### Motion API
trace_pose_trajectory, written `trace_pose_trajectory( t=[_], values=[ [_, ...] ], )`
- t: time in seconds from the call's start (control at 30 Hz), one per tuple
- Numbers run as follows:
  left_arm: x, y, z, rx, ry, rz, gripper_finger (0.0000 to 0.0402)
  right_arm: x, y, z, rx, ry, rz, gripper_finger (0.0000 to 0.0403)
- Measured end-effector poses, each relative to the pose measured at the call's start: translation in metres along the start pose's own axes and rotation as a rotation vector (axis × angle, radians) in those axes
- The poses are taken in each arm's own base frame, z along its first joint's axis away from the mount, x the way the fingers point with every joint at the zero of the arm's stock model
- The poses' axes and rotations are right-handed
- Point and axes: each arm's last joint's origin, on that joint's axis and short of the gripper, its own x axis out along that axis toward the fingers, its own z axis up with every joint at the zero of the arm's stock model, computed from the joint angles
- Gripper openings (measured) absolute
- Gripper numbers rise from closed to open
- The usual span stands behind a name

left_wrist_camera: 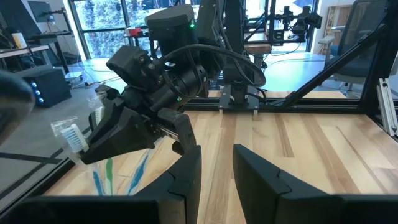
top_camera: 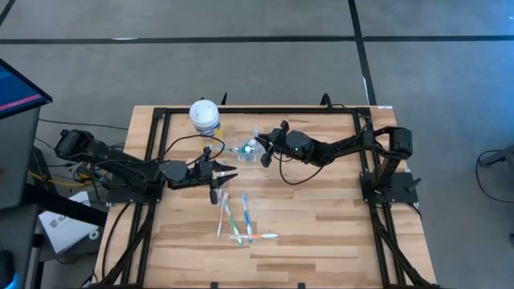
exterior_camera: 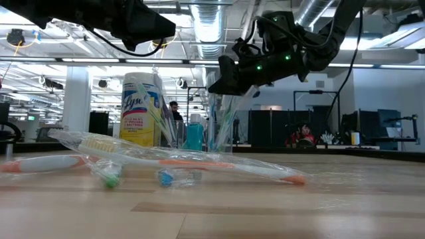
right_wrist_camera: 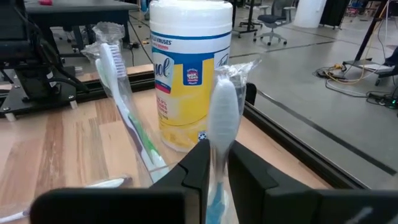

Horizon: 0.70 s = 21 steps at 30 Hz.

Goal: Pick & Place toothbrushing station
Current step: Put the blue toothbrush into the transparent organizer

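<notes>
a clear cup point(top_camera: 246, 149) holds upright wrapped toothbrushes point(right_wrist_camera: 127, 106), while more toothbrushes point(top_camera: 237, 218) lie flat on the wood.

Likely lab, ceiling ducts point(exterior_camera: 206, 26), workstations point(exterior_camera: 378, 126)

Yellow canister point(right_wrist_camera: 189, 74) label: partial brand letters "ysol" | white strip near its lid: "VIRUSES" | small red-and-blue badge on label: print too small to read | low view, same canister point(exterior_camera: 141, 109): blue script "Lyso", partly hidden
</notes>
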Motion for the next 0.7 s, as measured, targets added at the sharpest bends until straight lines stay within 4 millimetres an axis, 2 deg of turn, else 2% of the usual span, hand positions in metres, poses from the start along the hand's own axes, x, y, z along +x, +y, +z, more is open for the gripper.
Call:
trace_pose_trajectory(
  t=[0.2, 0.4, 0.7],
  values=[
    [0.000, 0.000, 0.000, 0.000, 0.000, 0.000, 0.0085, 0.000, 0.000, -0.002, -0.008, 0.026, -0.001, 0.0082],
    [0.000, 0.000, 0.000, 0.001, 0.001, 0.000, 0.0085, -0.003, 0.001, 0.007, -0.043, 0.056, 0.000, 0.0131],
    [0.000, 0.000, 0.000, 0.002, 0.003, 0.000, 0.0085, -0.013, 0.001, 0.041, -0.068, 0.031, -0.001, 0.0175]
  ],
)
